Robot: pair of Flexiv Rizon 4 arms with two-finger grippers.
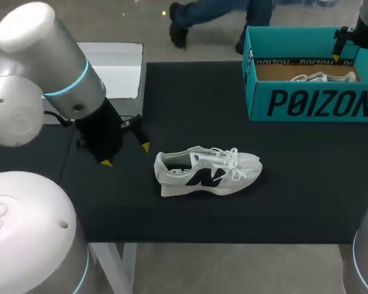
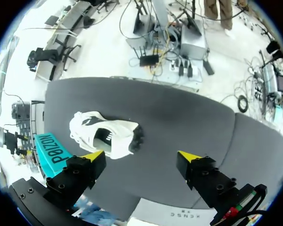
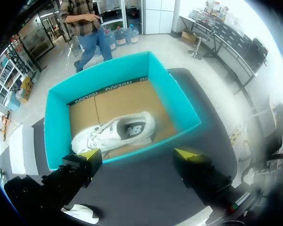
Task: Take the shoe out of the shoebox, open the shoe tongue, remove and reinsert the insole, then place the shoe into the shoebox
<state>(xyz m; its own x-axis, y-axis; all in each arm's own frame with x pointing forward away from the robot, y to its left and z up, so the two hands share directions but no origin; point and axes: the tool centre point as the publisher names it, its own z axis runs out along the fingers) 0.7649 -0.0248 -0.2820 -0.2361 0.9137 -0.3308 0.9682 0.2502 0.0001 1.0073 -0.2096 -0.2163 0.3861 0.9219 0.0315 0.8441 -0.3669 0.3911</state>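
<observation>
My left gripper [image 1: 126, 154] gapes empty beside the shoe [image 1: 207, 171] at the table's [image 1: 294, 190] middle. My right gripper [image 3: 138, 154], equally wide, hovers over the shoebox [image 1: 313, 104] at the far right corner.

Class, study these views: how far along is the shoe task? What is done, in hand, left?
Done: one shoe lies on the mat, out of the shoebox. In hand: nothing; the left gripper is open beside that shoe, the right gripper open above the box, where a second shoe lies. Left, apparently: the tongue and insole steps, then reboxing.
</observation>
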